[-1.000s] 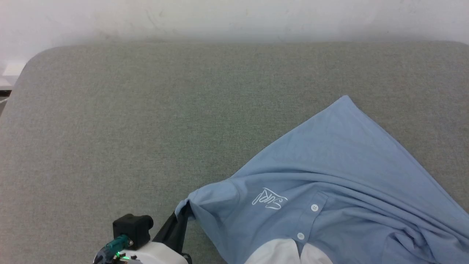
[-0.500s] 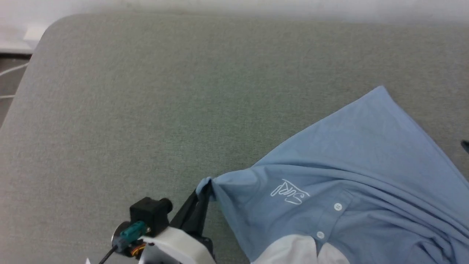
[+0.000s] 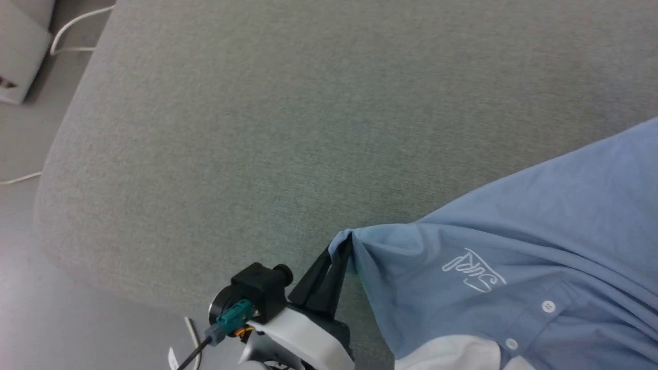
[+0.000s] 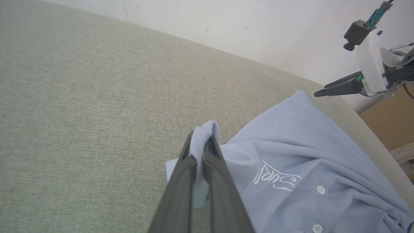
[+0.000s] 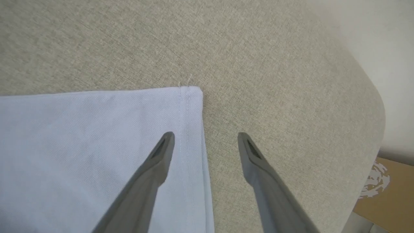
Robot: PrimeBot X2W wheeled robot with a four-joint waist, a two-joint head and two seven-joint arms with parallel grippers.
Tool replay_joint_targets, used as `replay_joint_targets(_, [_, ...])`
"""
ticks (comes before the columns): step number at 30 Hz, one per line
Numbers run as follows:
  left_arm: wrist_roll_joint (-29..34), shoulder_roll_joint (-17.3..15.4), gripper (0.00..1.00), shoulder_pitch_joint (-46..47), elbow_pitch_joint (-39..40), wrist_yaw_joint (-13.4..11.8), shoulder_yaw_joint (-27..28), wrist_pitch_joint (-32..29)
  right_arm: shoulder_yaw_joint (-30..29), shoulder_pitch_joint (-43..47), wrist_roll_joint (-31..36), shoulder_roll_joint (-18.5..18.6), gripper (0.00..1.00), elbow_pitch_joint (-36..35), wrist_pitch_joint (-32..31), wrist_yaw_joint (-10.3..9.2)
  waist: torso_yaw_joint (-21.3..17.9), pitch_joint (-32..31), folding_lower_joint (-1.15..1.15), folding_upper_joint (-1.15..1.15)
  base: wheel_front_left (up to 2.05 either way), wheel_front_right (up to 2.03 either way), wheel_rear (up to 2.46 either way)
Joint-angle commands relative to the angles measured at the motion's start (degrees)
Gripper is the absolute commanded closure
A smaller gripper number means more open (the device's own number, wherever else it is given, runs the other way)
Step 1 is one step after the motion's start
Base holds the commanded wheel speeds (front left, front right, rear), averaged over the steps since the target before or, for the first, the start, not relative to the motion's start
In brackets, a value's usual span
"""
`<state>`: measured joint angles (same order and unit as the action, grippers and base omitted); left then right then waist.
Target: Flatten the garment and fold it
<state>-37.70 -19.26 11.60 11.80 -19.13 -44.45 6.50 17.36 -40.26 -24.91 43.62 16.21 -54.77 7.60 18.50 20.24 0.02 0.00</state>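
White wrist housing (image 3: 303, 336), black camera block (image 3: 259, 288) (teal connector (image 3: 230, 318), black cable (image 3: 186, 357)), 2 long dark tapered fingers (image 3: 320, 280)

The only writing is a small white logo (image 3: 473, 270) in loopy letters on the chest of the light blue garment (image 3: 555, 205), just beside the white buttons (image 3: 548, 307). It looks a bit like "Surl", but the letters are too curly to read for sure.
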Motion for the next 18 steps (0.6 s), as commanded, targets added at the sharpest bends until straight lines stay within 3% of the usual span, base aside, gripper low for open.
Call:
replay_joint_targets(1, [0.6, 0.4, 1.0, 0.9, -0.2, 0.4, -0.1, 0.4, 0.4, -0.5, 0.4, 0.2, 0.0, 0.5, 0.1, -0.11, 4.2, 3.8, -0.02, 0.0, 0.0, 0.0, 0.0])
replay_joint_targets(12, [0.7, 2.8, 1.0, 2.0, -2.0, 1.6, -1.6, 1.8, 8.4, -0.5, -1.1, 2.9, 0.0, 9.8, 2.3, -0.11, 6.7, 5.7, -0.02, 0.0, 0.0, 0.0, 0.0])
replay_joint_targets(13, [0.7, 2.8, 1.0, 2.1, -2.2, 1.7, -1.7, 1.8, 9.3, -0.1, -1.7, 3.2, 0.65, 10.1, 1.9, -0.11, 6.7, 5.7, -0.02, 0.0, 0.0, 0.0, 0.0])
replay_joint_targets(14, [0.7, 2.9, 1.0, 2.1, -2.4, 1.7, -1.7, 1.9, 10.1, 0.3, -2.3, 3.5, 1.0, 10.2, 1.8, -0.11, 6.7, 5.7, -0.02, 0.0, 0.0, 0.0, 0.0])
replay_joint_targets(18, [0.4, 2.6, 1.0, 2.2, -3.2, 1.6, -1.1, 2.1, 10.9, -0.2, -3.6, 3.9, 1.0, 10.8, 4.4, -0.11, 5.8, 4.6, -0.02, 0.0, 0.0, 0.0, 0.0])
